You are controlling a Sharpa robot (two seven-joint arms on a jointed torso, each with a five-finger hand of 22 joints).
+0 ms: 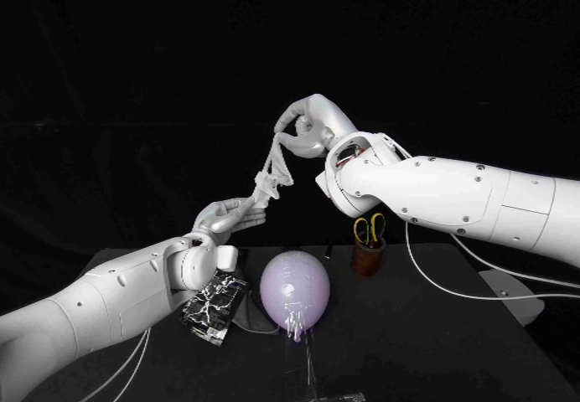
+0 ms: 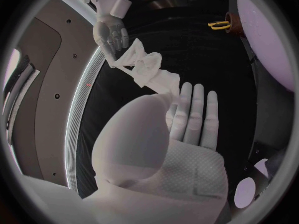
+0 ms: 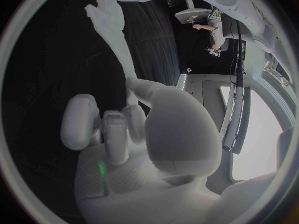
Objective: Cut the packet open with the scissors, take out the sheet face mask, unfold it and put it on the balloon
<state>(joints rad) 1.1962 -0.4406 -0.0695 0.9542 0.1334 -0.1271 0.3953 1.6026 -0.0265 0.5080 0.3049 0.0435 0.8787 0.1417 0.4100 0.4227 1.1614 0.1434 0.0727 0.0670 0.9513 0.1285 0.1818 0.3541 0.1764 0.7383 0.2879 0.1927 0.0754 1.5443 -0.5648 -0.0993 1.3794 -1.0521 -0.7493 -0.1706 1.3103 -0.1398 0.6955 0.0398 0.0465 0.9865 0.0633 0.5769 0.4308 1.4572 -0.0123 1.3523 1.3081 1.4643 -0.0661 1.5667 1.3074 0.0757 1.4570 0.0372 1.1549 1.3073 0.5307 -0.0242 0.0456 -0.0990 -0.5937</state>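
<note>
While the left robot hand (image 1: 227, 216) and right robot hand (image 1: 308, 127) each grip an end of the twisted mask (image 1: 273, 176) above the tabletop (image 1: 459, 352), spreading it slowly should avoid tearing.

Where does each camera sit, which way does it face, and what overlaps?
Head view: on the robot's head, looking down at the table; both arms, left hand and right hand holding the sheet face mask between them.
Left wrist view: behind the left hand, facing the mask, right hand, scissors and balloon.
Right wrist view: behind the right hand, facing the mask.
Shared: all show the mask.
</note>
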